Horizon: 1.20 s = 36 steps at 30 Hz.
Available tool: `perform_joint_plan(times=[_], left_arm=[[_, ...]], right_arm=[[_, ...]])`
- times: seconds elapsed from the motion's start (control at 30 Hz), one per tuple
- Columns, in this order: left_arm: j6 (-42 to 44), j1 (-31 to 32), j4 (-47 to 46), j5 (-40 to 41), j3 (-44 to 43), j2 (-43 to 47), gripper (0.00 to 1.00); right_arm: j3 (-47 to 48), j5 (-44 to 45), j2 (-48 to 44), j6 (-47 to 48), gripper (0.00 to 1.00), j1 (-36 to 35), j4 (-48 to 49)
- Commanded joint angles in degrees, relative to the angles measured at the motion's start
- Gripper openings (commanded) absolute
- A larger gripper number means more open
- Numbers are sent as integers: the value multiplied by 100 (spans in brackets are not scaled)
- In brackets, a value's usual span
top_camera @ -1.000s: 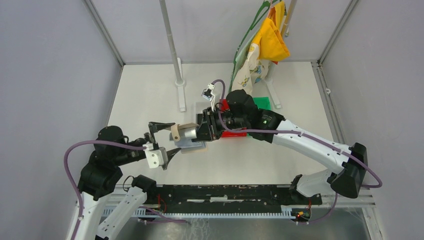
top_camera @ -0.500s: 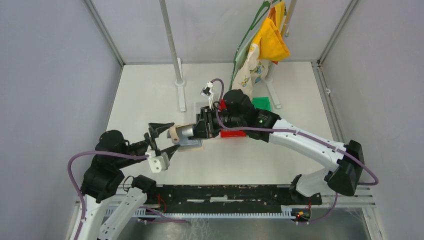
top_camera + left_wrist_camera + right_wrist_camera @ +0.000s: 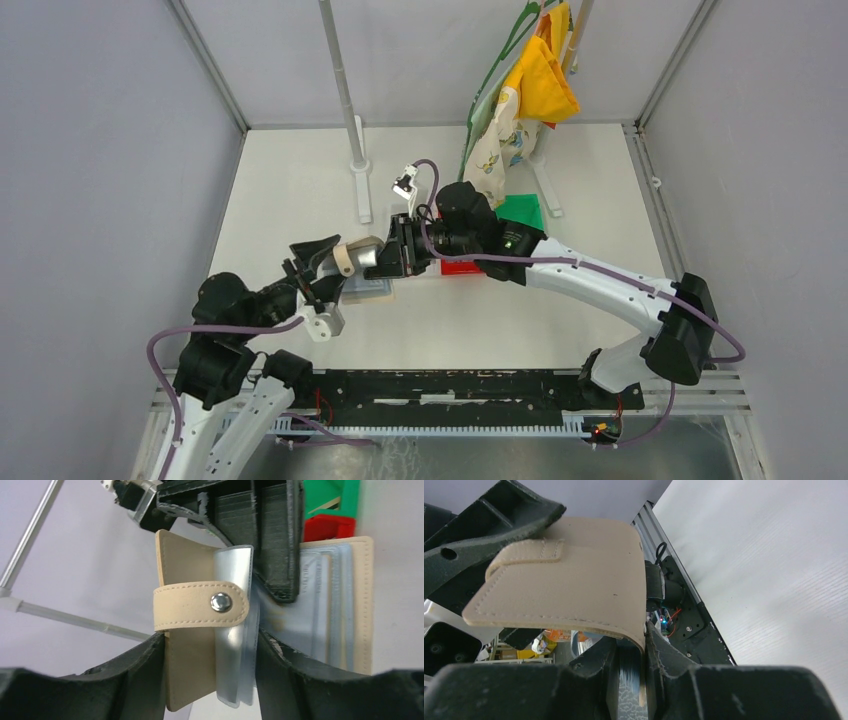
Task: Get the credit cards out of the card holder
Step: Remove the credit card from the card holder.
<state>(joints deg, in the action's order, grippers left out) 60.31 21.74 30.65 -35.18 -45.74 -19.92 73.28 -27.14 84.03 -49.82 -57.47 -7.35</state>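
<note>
**Left tool closes in on card holder**
Its fingers, spread but narrower than a second ago, straddle the holder's raised flap at mid-frame. The right tool pinches the inner leaves, and the credit cards are not yet out.

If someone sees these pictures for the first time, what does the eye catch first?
First, the tan card holder at mid-table, caught between both arms. The right end effector is clamped on one edge, and the left end effector has a finger on either side of the flap with the strap. Next, the bright yellow cloths hanging at the back right.
</note>
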Motion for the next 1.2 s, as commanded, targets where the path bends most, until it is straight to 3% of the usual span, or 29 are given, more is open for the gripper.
perform_joint_plan(times=[0.0,0.13,0.23,0.4,0.47,0.67,1.03,1.17], left_arm=[[-72,-16,-992,679,-11,-17,57],[-933,-20,-573,652,-627,-429,41],[-1183,-13,779,-221,-1496,-1140,36],[-1213,-19,2831,-1432,-2564,-2359,12],[-1280,-18,3244,-1591,-2901,-2722,2],[-1797,-18,3504,-2016,-3387,-3145,2],[-4168,-19,2042,-2915,-3604,-3012,2],[-4442,-15,2024,-3266,-3733,-3094,2]], right_arm=[[-40,-310,-192,-136,0,-77,918],[-388,-666,-285,-83,0,-80,1304],[-500,-829,-338,-62,0,-75,1506],[-437,-1023,-510,292,1,-84,1544],[-424,-1067,-624,552,10,-78,1455],[-616,-1049,-1054,1328,28,-79,1409],[-711,-938,-1264,1793,53,36,1365],[-617,-790,-1290,1851,54,150,1296]])
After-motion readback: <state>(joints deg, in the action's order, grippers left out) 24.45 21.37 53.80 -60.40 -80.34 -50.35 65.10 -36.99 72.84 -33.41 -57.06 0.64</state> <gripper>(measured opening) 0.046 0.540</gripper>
